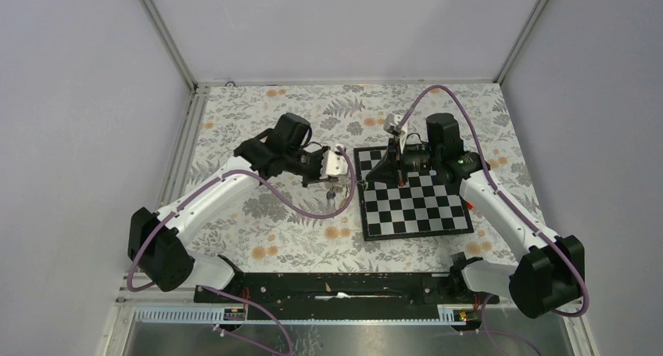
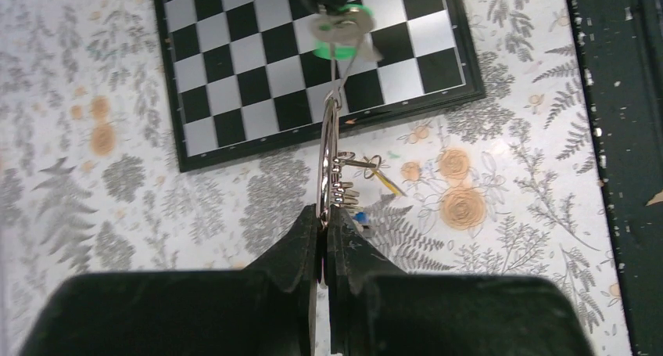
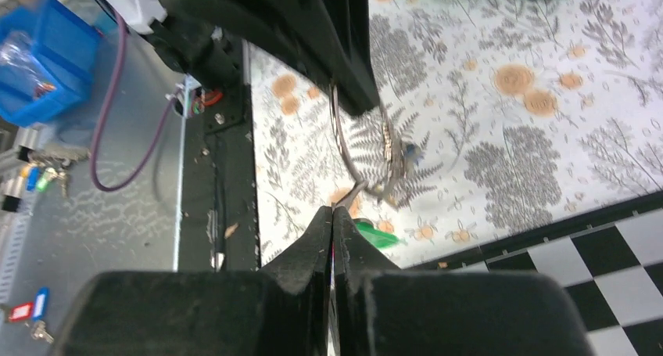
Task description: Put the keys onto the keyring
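Above the middle of the flower-patterned tabletop [image 1: 274, 129], just off the left edge of the black-and-white chessboard [image 1: 422, 207], the two arms meet nose to nose. The left claw [image 2: 324, 219] is clamped on the thin silvery metal keyring [image 2: 342, 188], gripping its near side so the loop stands edge-on and lifted clear, which I take to be a way of steadying it and offering its far end to the other arm. The right claw [image 3: 334, 213] is pinched together on the tiny key with the bright green plastic head [image 2: 338, 31], its blade reaching down to touch the top of the ring; whether it has entered the coil I cannot tell. The keyring looks like a slim, shiny oval with a cluster of small keys hanging off one side, blue and yellow showing among them. I cannot find the black-headed key.
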Available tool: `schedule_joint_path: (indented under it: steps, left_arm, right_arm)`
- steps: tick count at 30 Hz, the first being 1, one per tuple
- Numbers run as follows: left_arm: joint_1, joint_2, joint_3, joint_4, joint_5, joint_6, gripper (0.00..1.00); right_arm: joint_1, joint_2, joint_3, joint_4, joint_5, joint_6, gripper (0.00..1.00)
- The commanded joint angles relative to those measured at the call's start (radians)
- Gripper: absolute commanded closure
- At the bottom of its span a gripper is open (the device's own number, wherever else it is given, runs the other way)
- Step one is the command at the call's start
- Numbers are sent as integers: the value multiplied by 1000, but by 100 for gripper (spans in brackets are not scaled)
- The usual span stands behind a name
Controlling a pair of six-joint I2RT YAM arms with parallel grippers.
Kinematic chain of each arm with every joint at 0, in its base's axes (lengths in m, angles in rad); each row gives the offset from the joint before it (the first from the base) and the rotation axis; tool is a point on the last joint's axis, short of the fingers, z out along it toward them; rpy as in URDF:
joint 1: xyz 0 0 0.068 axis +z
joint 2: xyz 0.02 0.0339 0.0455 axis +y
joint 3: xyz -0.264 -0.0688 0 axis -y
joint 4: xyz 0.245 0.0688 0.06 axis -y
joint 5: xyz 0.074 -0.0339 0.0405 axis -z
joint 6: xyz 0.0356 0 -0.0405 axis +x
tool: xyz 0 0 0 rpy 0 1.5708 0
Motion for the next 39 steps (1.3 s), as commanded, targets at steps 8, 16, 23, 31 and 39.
schedule_joint_path:
  steps: [8,16,23,31,39]
  left_arm:
    - [-1,-34,174,-33,-69,-27,100]
    - [4,-69,199,-66,-149,2,100]
    - [39,-104,188,-97,-258,-11,100]
    - [52,-36,171,-79,-356,-159,100]
    - [60,34,146,54,-333,-318,100]
  right_arm:
    - [-1,-24,-65,-90,77,-156,85]
    - [-1,-64,-81,-75,138,-159,31]
    - [-1,-95,-89,-55,188,-147,22]
    - [-7,-123,-86,-43,309,-143,20]
    - [-31,-122,-92,-12,453,-106,18]
